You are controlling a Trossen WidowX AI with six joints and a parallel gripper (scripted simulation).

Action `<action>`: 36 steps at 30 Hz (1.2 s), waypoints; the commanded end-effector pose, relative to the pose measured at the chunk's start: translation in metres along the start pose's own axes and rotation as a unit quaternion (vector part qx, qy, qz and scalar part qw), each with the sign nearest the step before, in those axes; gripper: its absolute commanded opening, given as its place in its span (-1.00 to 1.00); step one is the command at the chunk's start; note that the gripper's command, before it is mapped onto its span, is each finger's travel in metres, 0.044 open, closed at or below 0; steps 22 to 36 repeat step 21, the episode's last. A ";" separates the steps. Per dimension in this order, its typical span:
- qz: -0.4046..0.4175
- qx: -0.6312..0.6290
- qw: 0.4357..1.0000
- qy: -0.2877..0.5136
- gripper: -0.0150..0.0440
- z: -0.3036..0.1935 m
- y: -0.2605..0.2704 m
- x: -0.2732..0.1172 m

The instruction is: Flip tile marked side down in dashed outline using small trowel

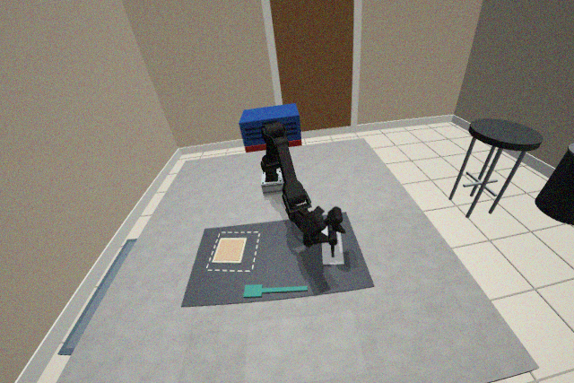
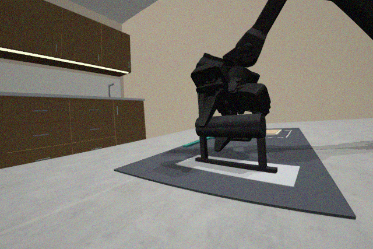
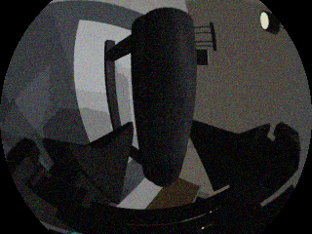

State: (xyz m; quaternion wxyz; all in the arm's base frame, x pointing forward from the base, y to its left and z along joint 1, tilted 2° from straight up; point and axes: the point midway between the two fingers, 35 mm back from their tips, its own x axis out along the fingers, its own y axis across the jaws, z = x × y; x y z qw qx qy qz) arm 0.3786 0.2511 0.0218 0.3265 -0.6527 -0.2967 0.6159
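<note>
The trowel has a flat light-grey blade, a long black bar and a thick black handle on two posts. Its blade lies flat on the right part of the dark mat. My gripper is open, its fingers low on either side of the handle, with small gaps hard to see. The tile, tan with a pale border, lies flat inside the dashed outline at the mat's left. Its underside is hidden.
A teal spatula lies along the mat's near edge, between the outline and the trowel. A blue and red box stands behind the arm's base. A black round stool stands off to the right.
</note>
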 end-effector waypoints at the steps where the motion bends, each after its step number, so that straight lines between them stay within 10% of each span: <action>1: -0.002 -0.001 1.000 -0.002 0.53 0.000 0.000 -0.001; 21: 0.005 0.003 1.000 0.005 0.53 0.047 -0.050 -0.142; 36: 0.005 0.003 1.000 0.005 0.53 0.047 -0.050 -0.142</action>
